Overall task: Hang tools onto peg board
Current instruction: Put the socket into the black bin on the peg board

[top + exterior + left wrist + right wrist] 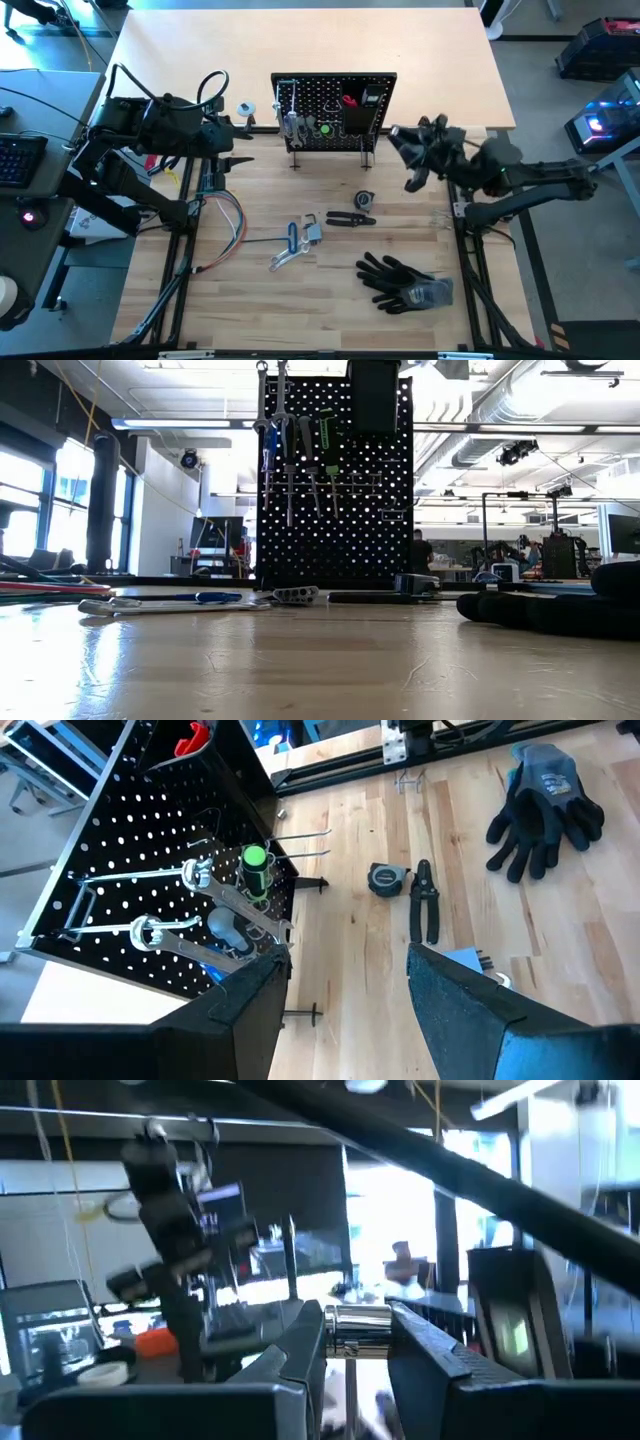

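The black peg board [335,105] stands upright at the table's far middle. Silver wrenches [215,900] and a green-handled driver [253,865] hang from its hooks. My left gripper [345,960] hovers open at the board's left side [238,148], holding nothing. My right gripper [402,140] is raised just right of the board, shut on a silver tool [355,1330]. Black pliers [350,219], a blue-handled tool [292,236] and a silver wrench [285,258] lie flat on the table. My right gripper pinches the silver tool's shiny round head [357,1320] between its two fingers. A thin shaft [350,1380] runs down below the fingers. The fingers come roughly level from the table's right side, and the tool is lifted clear of the table.
A small round tape measure [363,200] lies beside the pliers. Black gloves [405,282] rest at the near right and a bundle of coloured wires [215,228] at the left. A black bin [358,112] sits on the board's front, with bare wood in front of the board.
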### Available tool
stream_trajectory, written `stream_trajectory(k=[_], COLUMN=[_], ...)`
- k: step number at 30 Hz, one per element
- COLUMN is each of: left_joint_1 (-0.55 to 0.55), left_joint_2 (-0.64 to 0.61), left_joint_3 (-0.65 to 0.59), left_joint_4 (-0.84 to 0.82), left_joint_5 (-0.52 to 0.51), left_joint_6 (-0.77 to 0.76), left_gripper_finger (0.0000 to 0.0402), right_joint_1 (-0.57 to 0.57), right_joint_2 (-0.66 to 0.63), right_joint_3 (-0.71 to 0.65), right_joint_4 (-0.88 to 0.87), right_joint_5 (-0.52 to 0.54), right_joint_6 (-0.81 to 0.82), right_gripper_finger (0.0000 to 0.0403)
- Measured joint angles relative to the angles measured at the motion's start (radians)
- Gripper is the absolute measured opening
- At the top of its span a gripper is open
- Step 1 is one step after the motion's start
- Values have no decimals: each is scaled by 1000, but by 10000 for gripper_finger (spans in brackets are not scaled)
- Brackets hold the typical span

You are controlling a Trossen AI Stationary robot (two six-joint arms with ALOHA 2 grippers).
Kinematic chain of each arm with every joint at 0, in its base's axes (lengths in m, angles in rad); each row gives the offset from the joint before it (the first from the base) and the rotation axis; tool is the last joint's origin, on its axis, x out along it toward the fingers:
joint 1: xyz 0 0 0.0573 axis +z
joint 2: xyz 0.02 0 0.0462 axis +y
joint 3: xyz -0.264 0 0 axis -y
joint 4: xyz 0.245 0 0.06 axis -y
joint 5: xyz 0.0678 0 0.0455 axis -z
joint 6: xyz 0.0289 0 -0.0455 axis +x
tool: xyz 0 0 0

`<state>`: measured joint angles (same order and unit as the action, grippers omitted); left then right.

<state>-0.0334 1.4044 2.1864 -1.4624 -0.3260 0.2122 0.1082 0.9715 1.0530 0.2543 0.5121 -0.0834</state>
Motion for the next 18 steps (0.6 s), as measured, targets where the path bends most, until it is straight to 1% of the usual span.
stream_trajectory(k=[3, 9, 13, 18], left_joint_1=[0, 0, 0, 0], left_joint_2=[0, 0, 0, 0], left_joint_3=[0, 0, 0, 0], left_joint_4=[1, 2, 3, 2], left_joint_5=[0, 0, 0, 0], left_joint_6=[-1, 0, -1, -1], left_gripper_finger=[197, 197, 197, 197], right_joint_1=[-34, -129, -210, -316], right_joint_2=[64, 216, 313, 414], right_joint_3=[145, 422, 614, 838], right_joint_4=[-88, -305, -464, -641], right_joint_5=[-17, -62, -66, -128], right_joint_6=[-50, -67, -54, 10], right_gripper_finger=[76, 76, 76, 76])
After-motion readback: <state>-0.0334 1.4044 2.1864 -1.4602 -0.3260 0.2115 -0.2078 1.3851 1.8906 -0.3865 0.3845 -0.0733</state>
